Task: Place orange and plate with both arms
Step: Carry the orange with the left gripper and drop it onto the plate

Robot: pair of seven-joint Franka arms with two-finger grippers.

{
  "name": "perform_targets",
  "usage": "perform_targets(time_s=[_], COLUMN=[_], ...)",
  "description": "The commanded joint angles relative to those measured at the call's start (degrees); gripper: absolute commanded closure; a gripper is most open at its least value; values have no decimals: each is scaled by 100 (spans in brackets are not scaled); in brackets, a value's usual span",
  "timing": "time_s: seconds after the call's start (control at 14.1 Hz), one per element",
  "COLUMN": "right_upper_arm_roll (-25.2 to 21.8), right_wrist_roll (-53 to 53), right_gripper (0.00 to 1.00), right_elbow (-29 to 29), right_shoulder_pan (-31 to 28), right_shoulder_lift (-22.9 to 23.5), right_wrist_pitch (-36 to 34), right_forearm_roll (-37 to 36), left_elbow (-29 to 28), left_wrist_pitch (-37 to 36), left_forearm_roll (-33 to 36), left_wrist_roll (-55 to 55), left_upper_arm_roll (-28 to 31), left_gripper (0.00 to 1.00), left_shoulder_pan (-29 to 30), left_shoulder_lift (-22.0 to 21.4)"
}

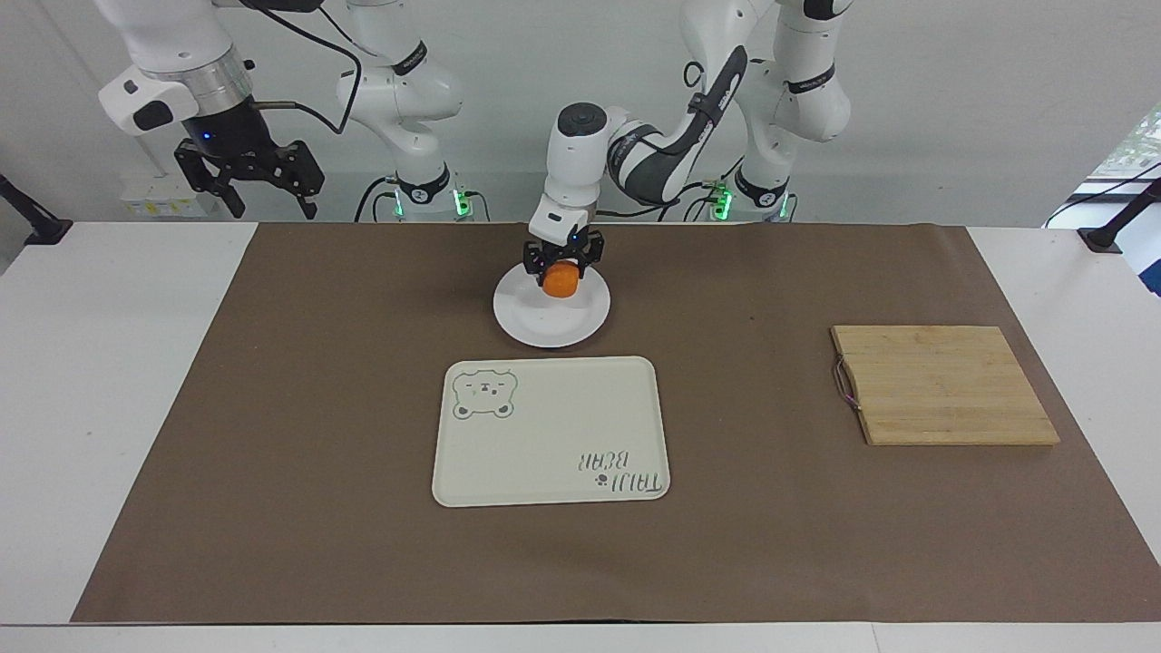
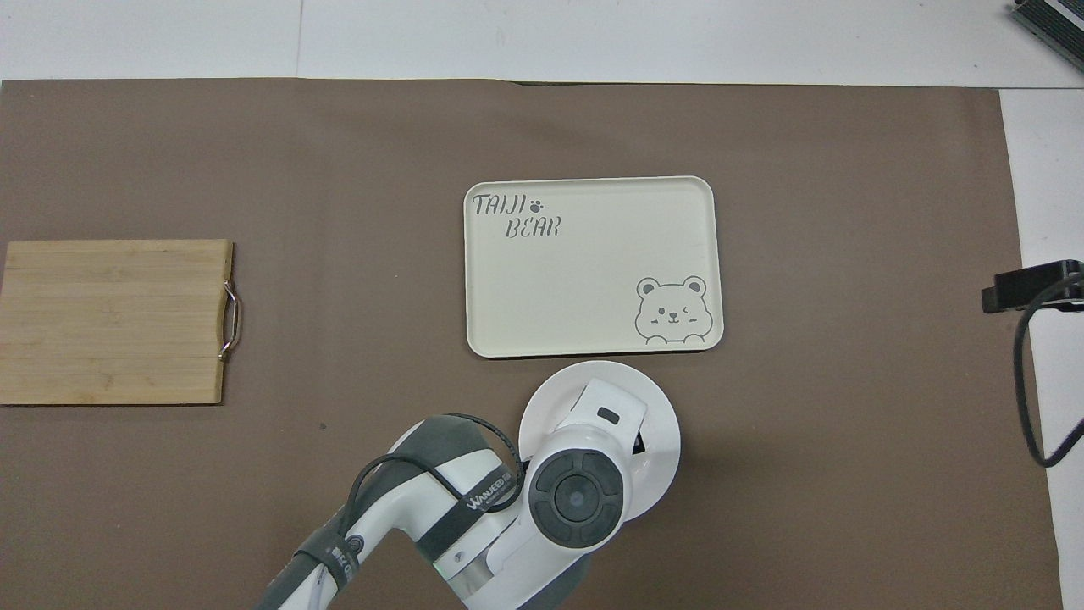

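Note:
The white plate (image 1: 544, 325) lies on the brown mat, nearer to the robots than the cream bear tray. My left gripper (image 1: 561, 272) is shut on the orange (image 1: 560, 280) and holds it just over the plate's middle. In the overhead view the left arm's wrist covers the gripper and the orange, and only the plate's rim (image 2: 663, 407) shows around it. My right gripper (image 1: 258, 190) hangs open and empty, raised over the table's edge at the right arm's end, and waits.
The cream bear tray (image 1: 551, 431) lies beside the plate, farther from the robots; it also shows in the overhead view (image 2: 593, 267). A wooden cutting board (image 1: 941, 384) lies toward the left arm's end of the mat.

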Motion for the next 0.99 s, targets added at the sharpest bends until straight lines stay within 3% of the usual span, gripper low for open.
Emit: perform_targets(time_s=[0.0, 0.07, 0.35, 0.57, 0.92], right_upper_arm_roll=[4, 4, 4, 13, 135], right_wrist_roll=[-109, -109, -117, -117, -117], right_gripper=[0, 0, 0, 0, 0], right_elbow=[-85, -85, -85, -94, -59], right_shoulder_pan=[1, 1, 10, 10, 28], right_shoulder_lift=[-84, -84, -84, -93, -93], right_wrist_pitch=[-30, -30, -30, -178, -224], right_forearm_roll=[-47, -47, -47, -47, -47], left_elbow=[-103, -85, 46, 178, 1170], left_wrist_pitch=[328, 328, 258, 179, -1023], left_forearm_roll=[-71, -71, -62, -1, -9], left_wrist_roll=[-207, -216, -190, 20, 1451], left_upper_arm_roll=[117, 126, 161, 179, 161], left_gripper=[44, 0, 0, 0, 0], left_shoulder_pan=[-175, -175, -9, 508, 1598], left_shoulder_lift=[87, 87, 35, -264, -221])
